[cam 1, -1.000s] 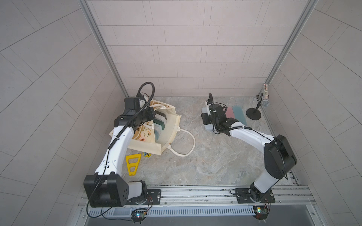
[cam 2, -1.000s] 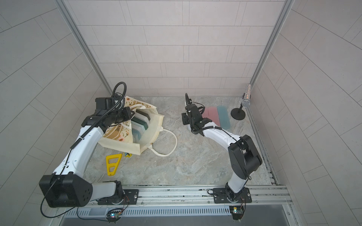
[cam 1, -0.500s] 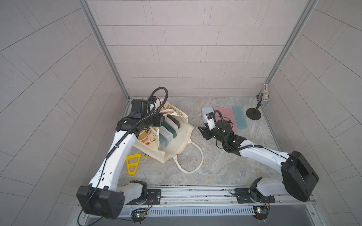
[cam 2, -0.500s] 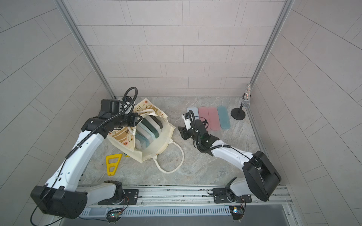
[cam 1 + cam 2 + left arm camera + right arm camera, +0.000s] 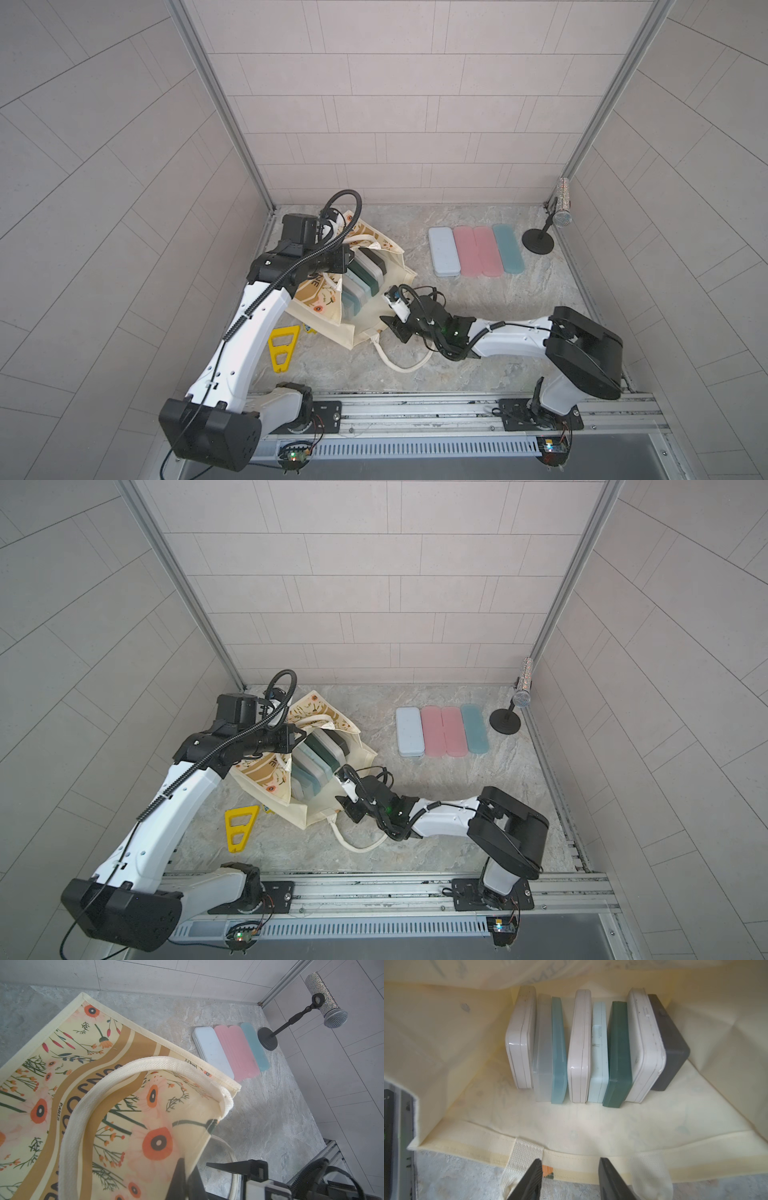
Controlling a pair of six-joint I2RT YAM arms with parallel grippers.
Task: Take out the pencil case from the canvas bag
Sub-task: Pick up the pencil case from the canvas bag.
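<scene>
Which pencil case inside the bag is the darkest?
The charcoal case, at one end of the row in the canvas bag, beside a white case; the dark green case is lighter, the rest pale.

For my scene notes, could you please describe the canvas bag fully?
The canvas bag lies on its side on the table, cream fabric with orange flowers and tan lettered bands. Its mouth gapes toward the open right end effector, showing pencil cases standing on edge inside. The left end effector, shut, pinches its upper panel; one rope handle trails on the table.
</scene>
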